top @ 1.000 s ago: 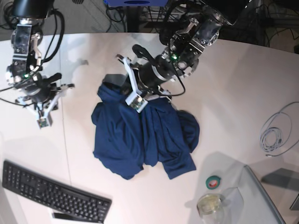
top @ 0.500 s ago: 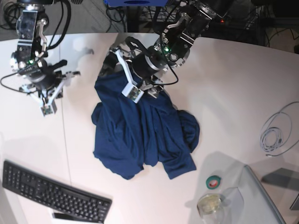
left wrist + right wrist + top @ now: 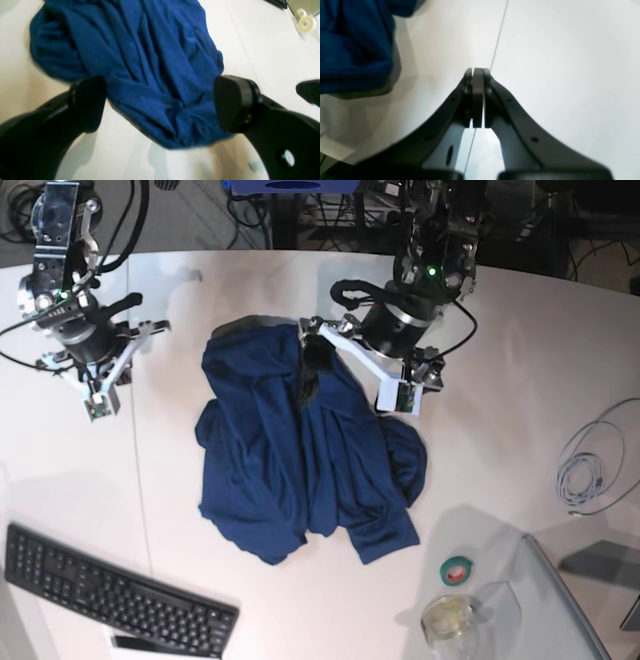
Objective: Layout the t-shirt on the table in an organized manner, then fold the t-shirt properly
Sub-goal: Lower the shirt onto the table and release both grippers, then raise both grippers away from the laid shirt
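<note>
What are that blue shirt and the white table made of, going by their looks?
The t-shirt looks like soft knit fabric, probably cotton: matte, with a fine weave and deep wrinkles. The table seems a smooth, hard laminate or plastic: faint sheen, thin dark seam line.

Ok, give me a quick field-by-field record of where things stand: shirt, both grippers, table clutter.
shirt: dark navy-blue soft fabric t-shirt, bunched and wrinkled, not flat
surface: white tabletop
left gripper: jaws wide open above the shirt's edge, holding nothing
right gripper: shut, empty, over bare table beside the shirt
clutter: black keyboard, green tape roll, clear glass jar, coiled grey cable
fold: not started
</note>
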Robot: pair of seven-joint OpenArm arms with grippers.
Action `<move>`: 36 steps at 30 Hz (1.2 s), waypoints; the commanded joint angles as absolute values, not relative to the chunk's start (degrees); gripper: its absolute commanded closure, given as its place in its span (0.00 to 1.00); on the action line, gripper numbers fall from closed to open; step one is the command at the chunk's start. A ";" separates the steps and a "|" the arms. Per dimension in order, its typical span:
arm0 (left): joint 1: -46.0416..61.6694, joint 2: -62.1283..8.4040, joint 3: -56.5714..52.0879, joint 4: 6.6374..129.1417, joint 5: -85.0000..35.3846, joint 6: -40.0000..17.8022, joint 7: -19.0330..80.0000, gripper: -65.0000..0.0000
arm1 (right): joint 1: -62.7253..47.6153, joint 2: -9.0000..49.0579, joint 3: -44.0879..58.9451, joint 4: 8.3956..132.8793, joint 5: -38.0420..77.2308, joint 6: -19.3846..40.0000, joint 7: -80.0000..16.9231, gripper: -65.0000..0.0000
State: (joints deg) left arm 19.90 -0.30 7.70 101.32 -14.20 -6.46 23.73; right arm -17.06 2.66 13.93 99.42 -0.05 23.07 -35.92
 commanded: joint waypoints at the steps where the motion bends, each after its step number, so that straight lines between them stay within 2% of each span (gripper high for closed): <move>1: 20.53 -0.04 7.69 102.64 -14.37 -7.16 22.55 0.00 | -17.10 3.12 14.02 100.62 0.04 23.25 -34.86 0.99; 9: 24.92 -0.66 1.10 102.73 -14.29 -7.16 22.46 0.00 | -16.75 2.59 11.82 100.00 -0.04 32.75 -34.86 0.99; 13: 27.03 -2.95 -2.15 102.73 -14.29 -7.16 22.46 0.00 | -12.53 3.12 7.78 98.24 -0.22 32.84 -35.03 0.99; 16: 28.35 -5.05 -2.51 102.73 -14.29 -7.16 22.37 0.00 | -4.44 3.38 7.96 93.14 -0.31 32.84 -39.60 0.99; 19: 28.79 -7.52 -2.51 102.81 -14.29 -7.16 22.20 0.00 | 4.79 7.43 10.59 87.08 -0.22 32.92 -45.58 0.99; 21: 28.79 -9.63 -2.51 102.81 -14.29 -7.16 22.29 0.00 | 10.42 9.63 12.26 81.01 -0.22 32.92 -46.02 0.99; 24: 29.14 -12.70 -2.51 102.73 -14.29 -7.16 22.46 0.00 | 18.24 15.87 14.02 68.53 -0.22 32.92 -44.97 0.99; 26: 29.14 -14.55 -2.51 102.64 -14.29 -7.16 22.46 0.00 | 20.70 20.09 14.90 60.62 -0.13 32.92 -42.95 0.99; 28: 29.05 -15.34 -2.51 102.55 -14.29 -7.16 22.46 0.00 | 19.03 22.73 15.69 57.98 0.04 33.10 -42.51 1.00; 31: 27.82 -15.52 -2.33 102.29 -14.29 -7.16 22.46 0.00 | 9.45 21.58 16.92 63.60 0.13 33.19 -42.51 1.00; 36: 24.75 -15.25 -1.89 102.29 -14.29 -7.16 22.46 0.00 | -3.21 7.87 13.67 85.76 -0.31 33.19 -46.55 1.00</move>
State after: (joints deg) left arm 24.97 -14.63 -1.58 101.41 -14.02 -7.55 23.73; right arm -5.82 5.56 12.80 84.23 -0.25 33.36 -48.42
